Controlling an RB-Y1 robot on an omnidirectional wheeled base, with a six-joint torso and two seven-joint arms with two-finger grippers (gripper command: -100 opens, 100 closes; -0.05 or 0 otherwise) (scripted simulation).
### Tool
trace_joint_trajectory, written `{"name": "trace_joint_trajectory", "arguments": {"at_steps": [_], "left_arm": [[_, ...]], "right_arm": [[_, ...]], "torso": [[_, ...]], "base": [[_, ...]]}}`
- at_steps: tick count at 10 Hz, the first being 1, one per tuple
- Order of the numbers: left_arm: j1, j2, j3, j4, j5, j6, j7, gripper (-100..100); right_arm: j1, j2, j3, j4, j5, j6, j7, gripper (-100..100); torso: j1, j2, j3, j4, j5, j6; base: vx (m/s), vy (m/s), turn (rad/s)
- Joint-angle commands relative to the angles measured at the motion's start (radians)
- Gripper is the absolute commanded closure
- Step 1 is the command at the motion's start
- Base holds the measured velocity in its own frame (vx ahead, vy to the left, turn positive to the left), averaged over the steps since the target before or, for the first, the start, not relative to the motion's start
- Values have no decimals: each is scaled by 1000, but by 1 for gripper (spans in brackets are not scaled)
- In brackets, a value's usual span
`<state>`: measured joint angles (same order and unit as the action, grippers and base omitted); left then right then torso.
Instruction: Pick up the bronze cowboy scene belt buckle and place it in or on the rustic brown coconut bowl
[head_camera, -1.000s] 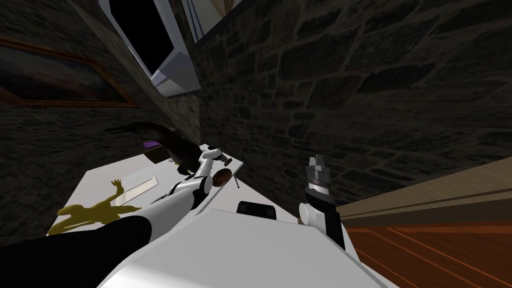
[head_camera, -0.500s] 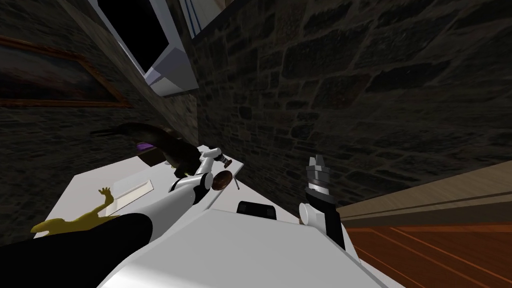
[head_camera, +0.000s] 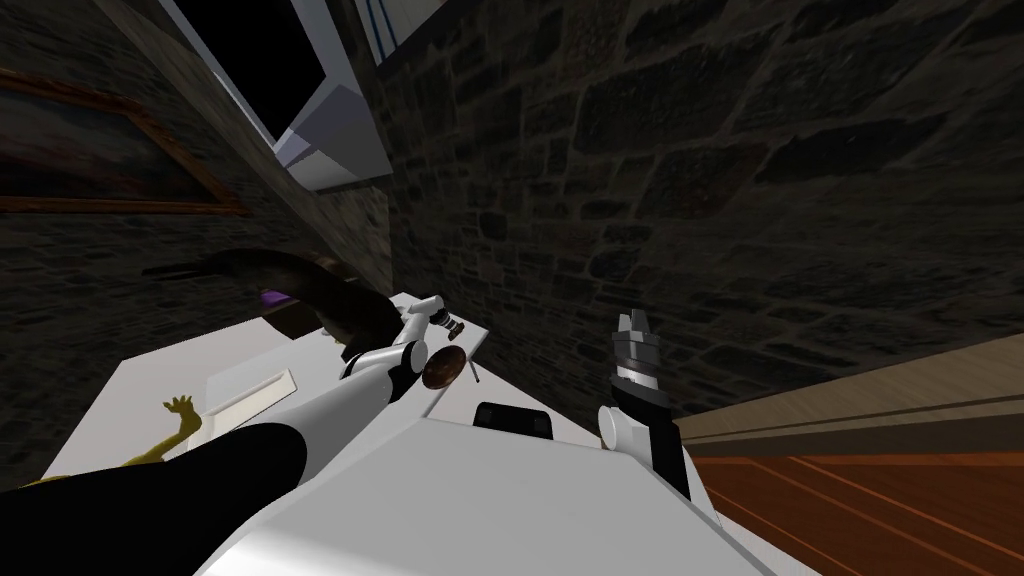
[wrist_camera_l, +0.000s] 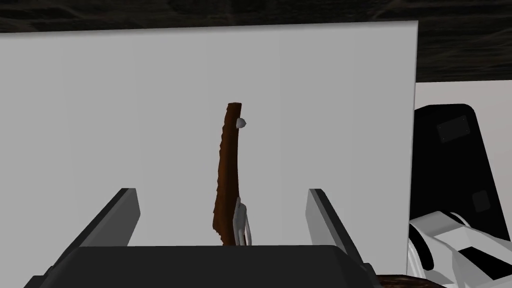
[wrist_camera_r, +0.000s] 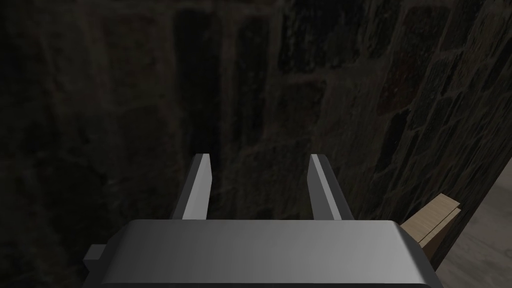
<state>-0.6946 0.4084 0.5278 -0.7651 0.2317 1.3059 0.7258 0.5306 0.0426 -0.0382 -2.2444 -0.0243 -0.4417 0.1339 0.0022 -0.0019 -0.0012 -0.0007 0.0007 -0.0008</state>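
The belt buckle (wrist_camera_l: 227, 165) is a thin brown plate seen edge-on, with a pale stud and loop on one side. It stands between the fingers of my left gripper (wrist_camera_l: 221, 192), which is open, and neither finger touches it. Below it is the white table (wrist_camera_l: 100, 100). In the head view my left gripper (head_camera: 445, 322) reaches over the table's far right corner, with a small dark piece (head_camera: 457, 328) at its tip. The brown round bowl (head_camera: 443, 367) lies just nearer to me than that hand. My right gripper (head_camera: 633, 322) is raised, open and holds nothing, facing the stone wall.
On the white table (head_camera: 150, 365) there are a yellow lizard figure (head_camera: 172, 425), a flat pale slab (head_camera: 250, 395) and a dark bird-like figure (head_camera: 310, 290) at the back. A thin pin (head_camera: 474, 372) lies beside the bowl. Stone walls stand close behind, and a wooden floor (head_camera: 850, 510) lies to the right.
The whole head view has shifted, so I have moved: the lizard and the slab slide toward the lower left. My left hand stays over the table corner by the bowl. The right arm is unchanged.
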Motion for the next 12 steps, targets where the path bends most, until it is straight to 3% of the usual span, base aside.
{"name": "trace_joint_trajectory", "arguments": {"at_steps": [1,2,3,5,6,7,11,12], "left_arm": [[0,0,0,0,0,0,0,-100],[-1,0,0,3,0,1,1,0],[13,-10,-1,16,2,-29,-6,-100],[26,-21,-3,29,4,-59,-13,-100],[21,-20,-4,20,2,-45,-7,-100],[22,-21,-4,20,2,-48,-7,100],[22,-22,-5,20,2,-46,-8,100],[22,-22,-4,20,2,-46,-8,0]], "right_arm": [[0,0,0,0,0,0,0,0],[0,0,0,0,0,0,0,0],[0,0,0,0,0,0,0,0],[0,0,0,0,0,0,0,0],[0,0,0,0,0,0,0,0],[0,0,0,0,0,0,0,0],[0,0,0,0,0,0,0,0],[0,0,0,0,0,0,0,0]], "torso": [[0,0,0,0,0,0],[-1,1,0,0,0,0],[-2,1,1,0,0,0],[-3,-1,-1,0,-1,0],[-2,-2,-1,0,0,0],[-3,0,0,0,-1,0],[-2,1,1,0,0,-1],[-2,1,1,0,0,-1]], "base": [[10,16,-7],[0,0,0],[37,1,16],[53,3,15],[22,2,2],[0,0,0],[0,0,0],[0,0,0]]}}
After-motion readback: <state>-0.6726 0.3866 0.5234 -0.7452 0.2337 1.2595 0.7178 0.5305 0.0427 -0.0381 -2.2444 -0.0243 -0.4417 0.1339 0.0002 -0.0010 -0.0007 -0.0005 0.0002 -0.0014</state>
